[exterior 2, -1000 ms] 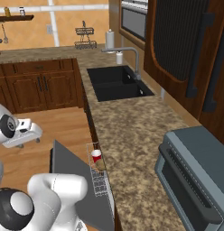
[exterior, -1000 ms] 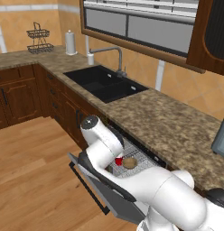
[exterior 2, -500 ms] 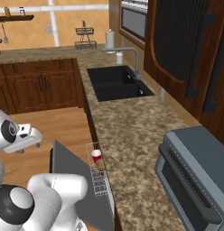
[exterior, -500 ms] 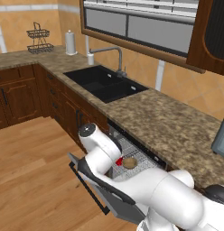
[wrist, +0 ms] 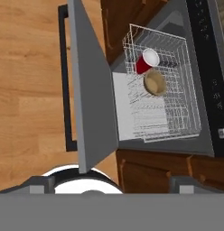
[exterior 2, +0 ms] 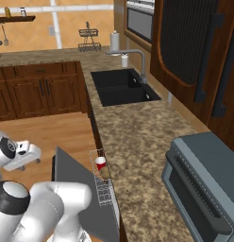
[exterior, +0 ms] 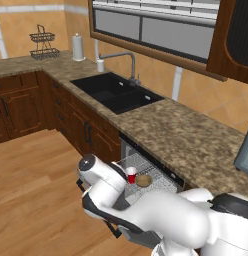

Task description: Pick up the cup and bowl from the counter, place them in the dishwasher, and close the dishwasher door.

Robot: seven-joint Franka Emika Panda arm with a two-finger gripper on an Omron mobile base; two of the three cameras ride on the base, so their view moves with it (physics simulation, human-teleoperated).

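The red cup (wrist: pixel 147 61) and the tan bowl (wrist: pixel 154 82) sit side by side in the white wire rack (wrist: pixel 177 113) of the dishwasher (wrist: pixel 202 76). Both base views show the cup (exterior: pixel 131 175) (exterior 2: pixel 100 163) and the bowl (exterior: pixel 143 180) (exterior 2: pixel 105 173) in the rack below the counter (exterior: pixel 186 135) edge. The dark grey dishwasher door (wrist: pixel 91 99) stands open at a slant, its black bar handle (wrist: pixel 64 81) toward the wooden floor. My gripper (wrist: pixel 113 182) is open and holds nothing; it looks down on the door from above its near end.
A black sink (exterior: pixel 113 92) with a tall faucet is set in the counter further along. A grey toaster oven (exterior 2: pixel 204 179) stands on the counter at the right. Dark wooden cabinets (exterior 2: pixel 43 92) line the walls, and the wood floor (exterior: pixel 36 195) lies beside the door.
My arm has swung lower and outward over the floor side of the open door. The cup and bowl have not moved, and the jaws have stayed wide.
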